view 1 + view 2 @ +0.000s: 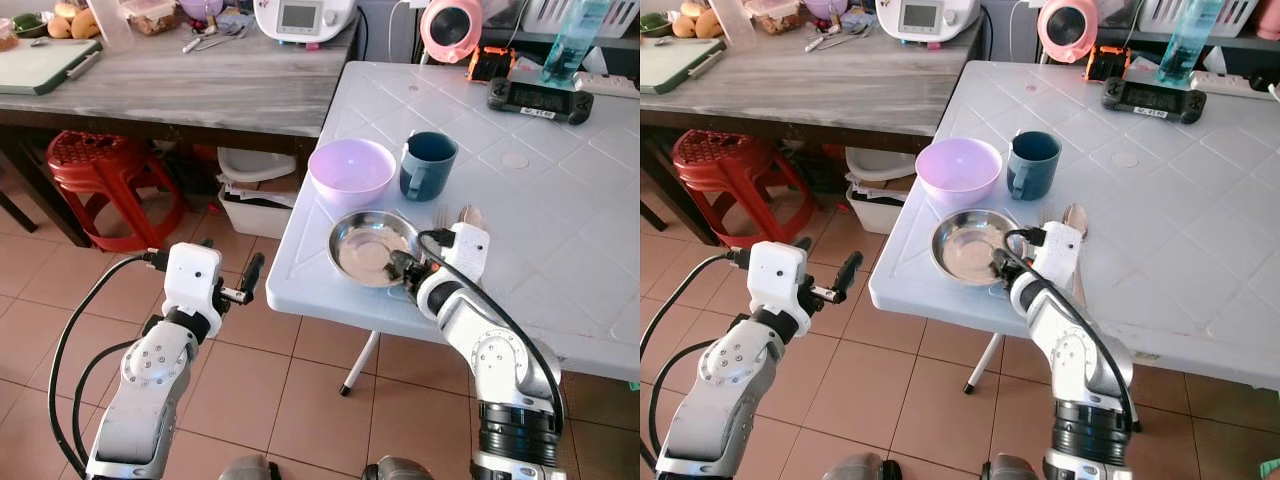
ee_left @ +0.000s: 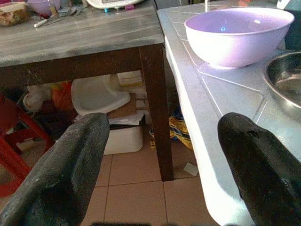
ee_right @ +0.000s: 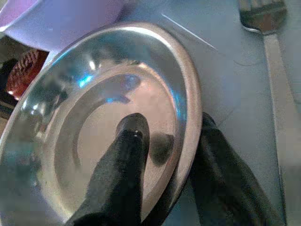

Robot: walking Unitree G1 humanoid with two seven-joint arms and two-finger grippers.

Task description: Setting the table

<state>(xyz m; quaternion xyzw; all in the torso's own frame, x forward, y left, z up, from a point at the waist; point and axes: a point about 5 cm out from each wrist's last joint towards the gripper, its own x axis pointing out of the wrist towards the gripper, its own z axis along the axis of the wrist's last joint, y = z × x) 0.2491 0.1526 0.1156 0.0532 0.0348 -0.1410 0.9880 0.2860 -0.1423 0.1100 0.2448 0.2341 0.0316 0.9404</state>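
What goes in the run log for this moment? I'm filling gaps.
right gripper: pinching steel plate rim | left gripper: open, off table edge | purple bowl, mug: behind plate

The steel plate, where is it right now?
The steel plate sits near the white table's front edge, just in front of the purple bowl and blue mug. The right gripper pinches its rim.

Your plate (image 3: 141,70) reads as polished metal, mirror-glossy. Lilac bowl (image 1: 351,170): smooth plastic, soft sheen. White table (image 1: 560,230): moulded plastic, matt, faintly ribbed. Side table (image 1: 200,85): grey grained wood. Floor (image 1: 290,380): terracotta tile, low gloss.
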